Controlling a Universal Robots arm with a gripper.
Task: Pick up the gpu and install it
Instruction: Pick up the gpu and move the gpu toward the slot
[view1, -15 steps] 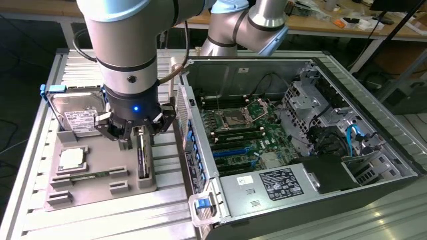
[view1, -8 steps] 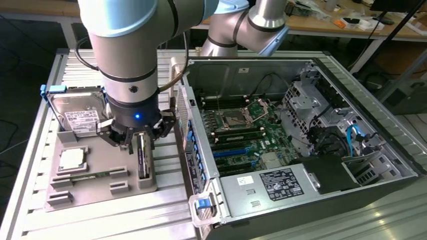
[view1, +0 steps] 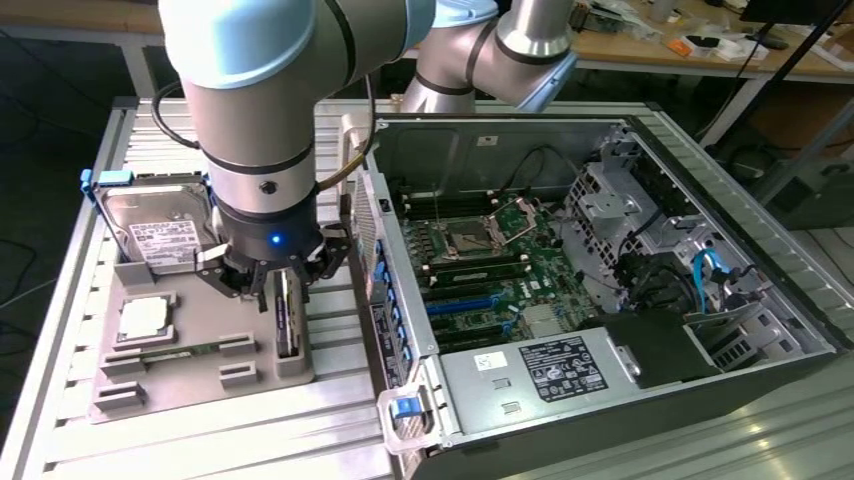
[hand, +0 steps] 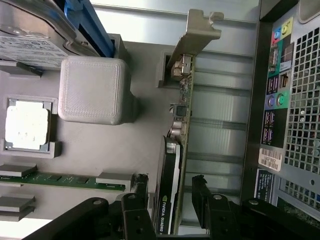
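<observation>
The claw (hand: 170, 180) is held wide, one finger at each side of the gpu (hand: 181, 107), which is stood on its edge in the grey tray (hand: 100, 160) on the counter (hand: 220, 120), so the pick-up is judged begun, and an even squeeze on both flat sides is needed.

A slatted metal table (view1: 240, 440) stands on a dark floor (view1: 34, 200), with cluttered wooden workbenches (view1: 627, 45) behind.

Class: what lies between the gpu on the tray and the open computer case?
A bare strip of slatted table, seen in the wrist view between the gpu and the computer case; one finger of the open gripper hangs there.
</observation>
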